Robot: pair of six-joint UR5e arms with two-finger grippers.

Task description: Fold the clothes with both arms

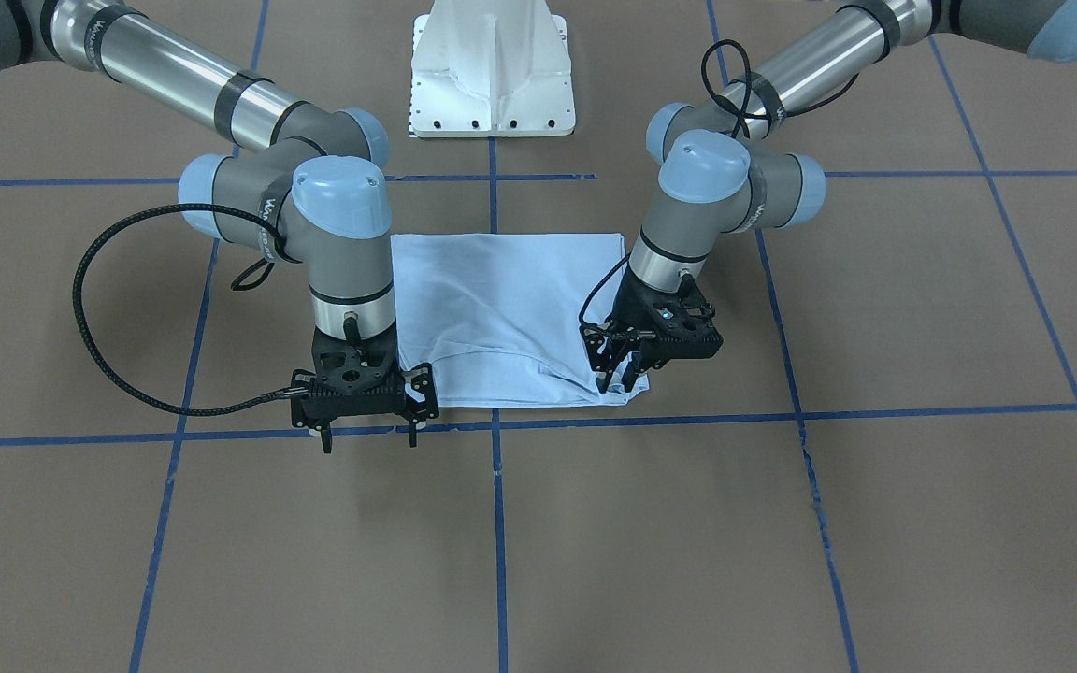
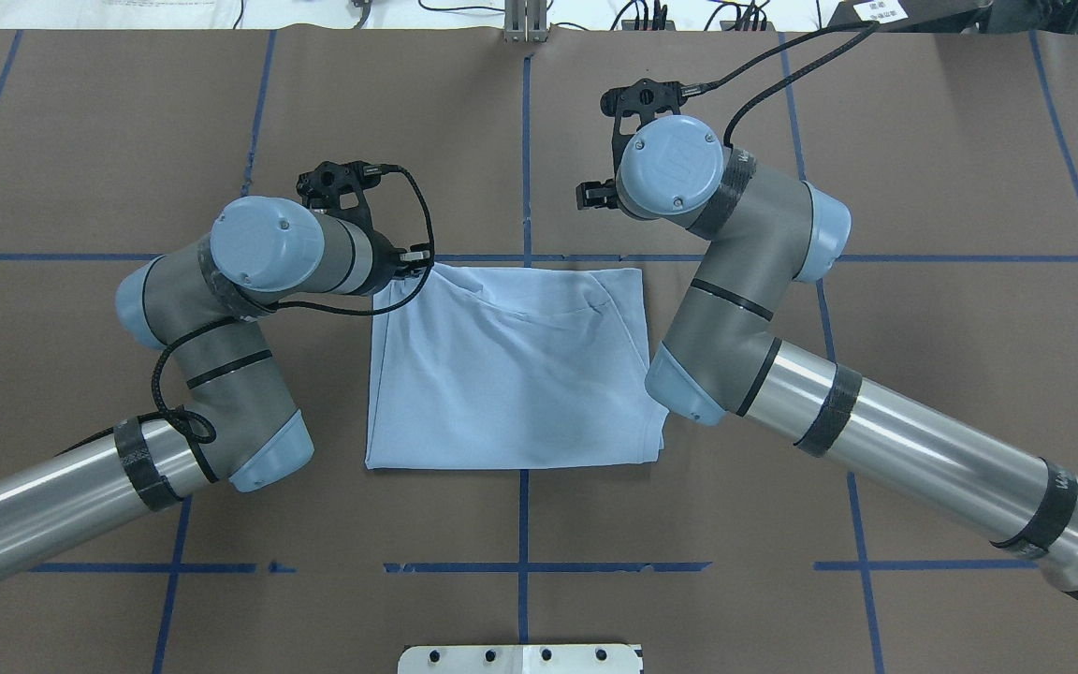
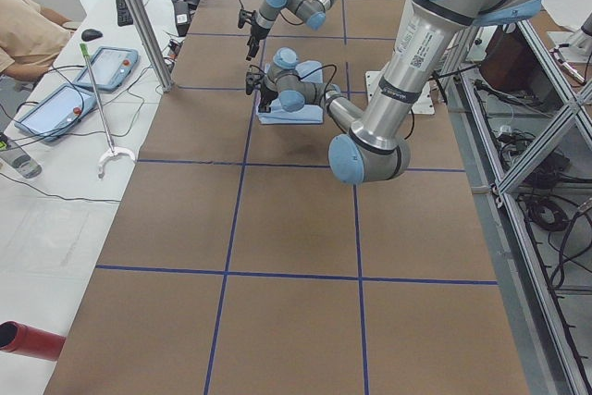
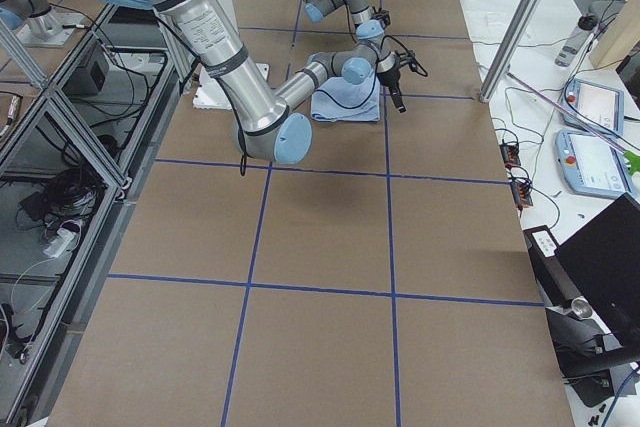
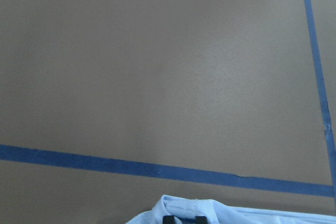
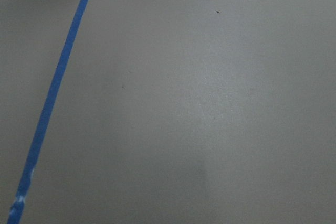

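The light blue T-shirt (image 1: pixel 501 308) lies folded into a rectangle on the brown table, and also shows in the overhead view (image 2: pixel 502 374). Its print and tag are hidden. My left gripper (image 1: pixel 620 379) is closing on the shirt's corner on the side far from the robot's base, and the cloth is raised a little there. In the left wrist view that bunched corner (image 5: pixel 210 211) sits at the bottom edge. My right gripper (image 1: pixel 370 439) is open and empty, just off the shirt's opposite far corner, above the blue tape line. The right wrist view shows only table.
The white pedestal base (image 1: pixel 492 75) stands behind the shirt at the robot's side. Blue tape lines (image 1: pixel 641 419) grid the brown table. An operators' bench with tablets (image 3: pixel 55 108) and a seated person (image 3: pixel 28 30) runs along the far edge.
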